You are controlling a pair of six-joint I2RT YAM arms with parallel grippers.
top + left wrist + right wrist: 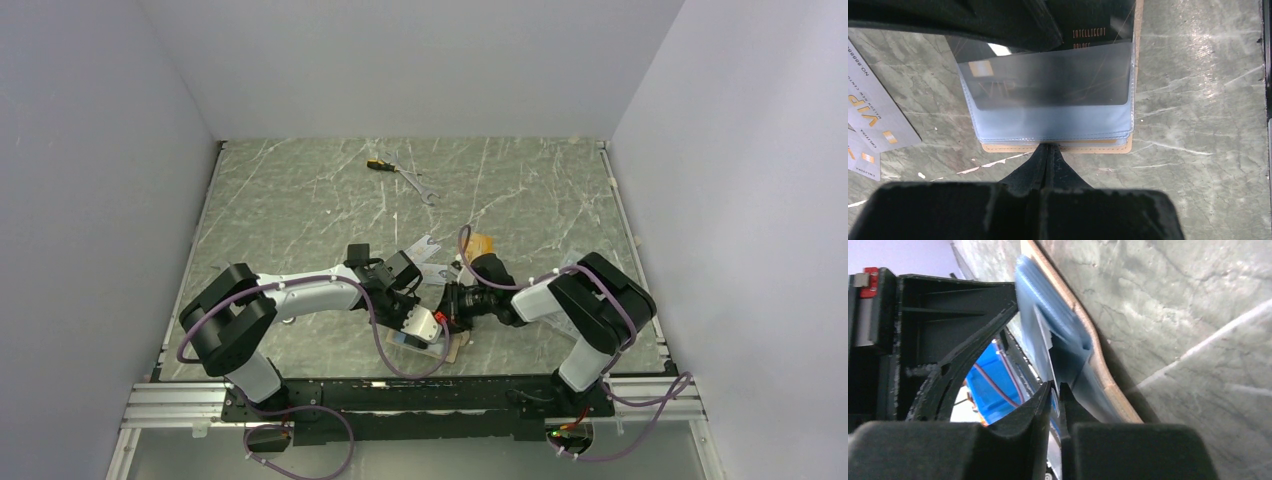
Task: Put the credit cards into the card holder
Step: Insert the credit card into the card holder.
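The card holder (1058, 148) lies open on the table, its clear blue sleeves (1048, 115) fanned upward; it also shows in the top view (456, 348). A black card (1093, 30) sits partly inside the top sleeve. My right gripper (1054, 387) is slightly open around this card's edge (1044, 337), above the sleeves. My left gripper (1050, 146) is shut, its tips at the holder's left edge, with nothing seen between them. Two silver-grey cards (878, 117) (860, 160) lie behind the holder. An orange card (484, 243) lies beyond the grippers.
A screwdriver (378, 164) and a wrench (420, 187) lie far back on the marble table (300, 210). Both arms cross close together near the table's front edge. White walls stand on three sides.
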